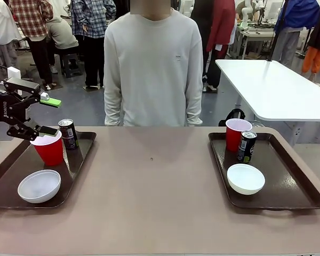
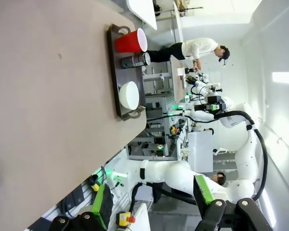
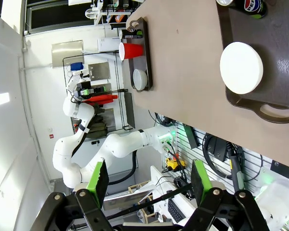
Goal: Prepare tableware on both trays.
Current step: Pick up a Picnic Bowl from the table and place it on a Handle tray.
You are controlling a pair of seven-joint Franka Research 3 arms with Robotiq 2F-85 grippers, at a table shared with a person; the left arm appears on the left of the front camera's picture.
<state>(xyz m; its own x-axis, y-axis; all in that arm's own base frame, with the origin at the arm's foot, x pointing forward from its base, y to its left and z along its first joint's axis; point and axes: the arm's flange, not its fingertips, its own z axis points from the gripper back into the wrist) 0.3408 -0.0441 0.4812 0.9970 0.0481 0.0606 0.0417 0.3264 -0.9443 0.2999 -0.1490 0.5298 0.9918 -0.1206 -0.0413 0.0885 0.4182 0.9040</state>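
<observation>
Left pincer (image 1: 49, 116) gapes wide, holding nothing; two trays (image 1: 5, 176) each carry one cup (image 1: 49, 149).

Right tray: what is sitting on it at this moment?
On the right tray stand a red cup, a dark can in front of it, and a white bowl nearer the robot. The can covers part of the cup's lower side.
</observation>
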